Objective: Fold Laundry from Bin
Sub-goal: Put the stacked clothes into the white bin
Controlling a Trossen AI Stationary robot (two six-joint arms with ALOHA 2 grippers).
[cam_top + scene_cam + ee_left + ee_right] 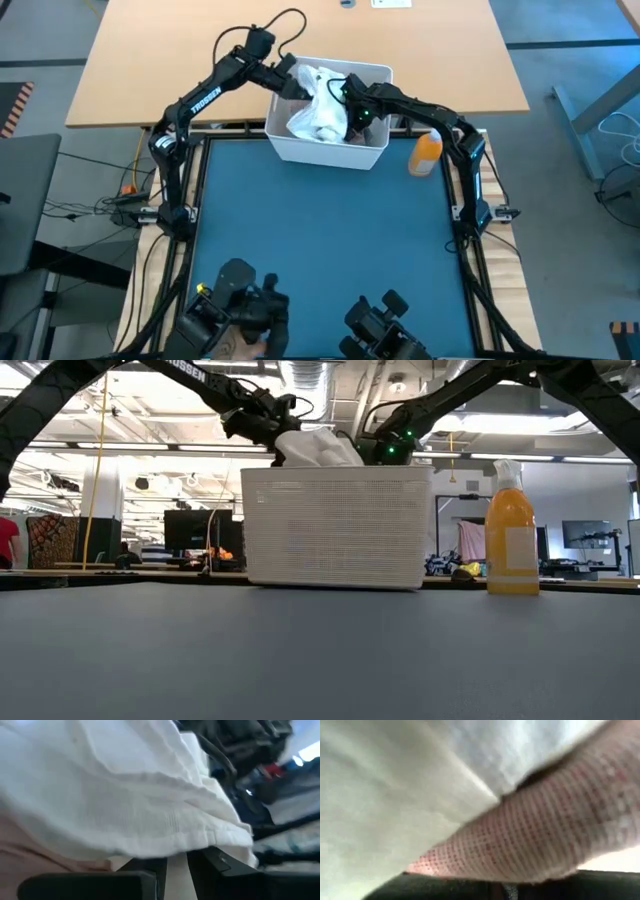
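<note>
Item: white cloth (318, 112), heaped in the bin (330, 152) at the far edge of the teal mat (320, 230) on the table, raised above the rim in the low view.

Left gripper (292, 88): set at the bin's left side; jaws nearly closed, cloth pinched between them in the left wrist view.

Right gripper (356, 112): set at the bin's right side; jaws nearly closed; white and pink fabric (540, 830) pressed close, hold not confirmed.

Orange spray bottle (427, 153): placed just beside the bin.

Risks, as judged: several garments may be dragged out together; the light bin may be tipped or lifted by snagged cloth; the bottle may be knocked by the right arm.
</note>
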